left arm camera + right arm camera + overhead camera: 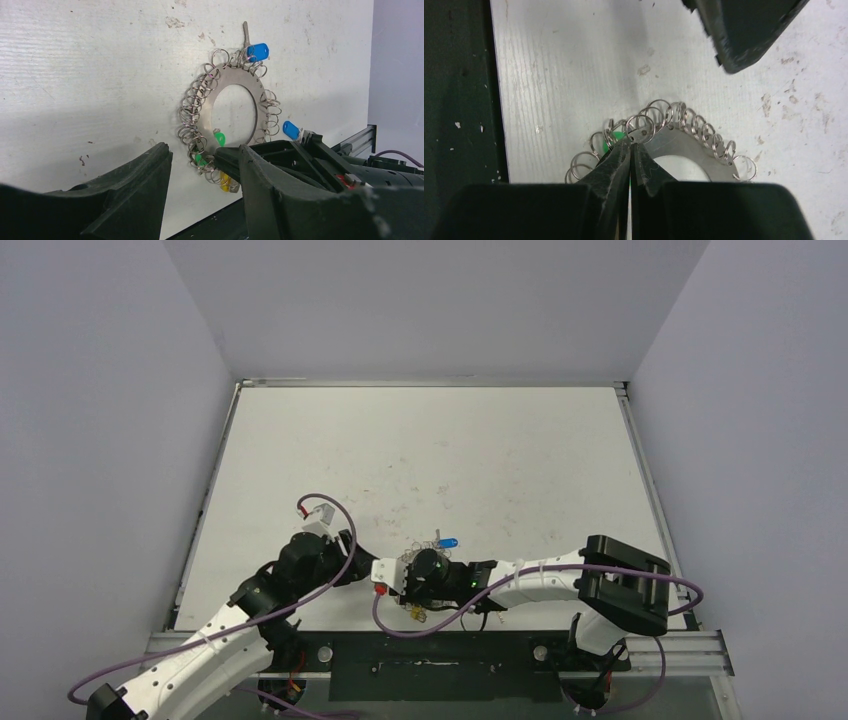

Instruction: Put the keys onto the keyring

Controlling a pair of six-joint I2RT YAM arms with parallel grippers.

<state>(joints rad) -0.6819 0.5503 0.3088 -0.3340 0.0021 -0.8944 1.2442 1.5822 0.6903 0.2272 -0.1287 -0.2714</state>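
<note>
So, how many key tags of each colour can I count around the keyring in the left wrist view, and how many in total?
Blue: 2, the upper blue tag and the lower blue tag
Green: 2, one inside the keyring's hole and one at its lower left rim
Yellow: 1, the yellow tag
Total: 5 tags

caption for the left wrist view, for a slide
The right gripper pinches the near rim of the loop-edged keyring on the white table, blue-tagged key at its far edge.
</note>
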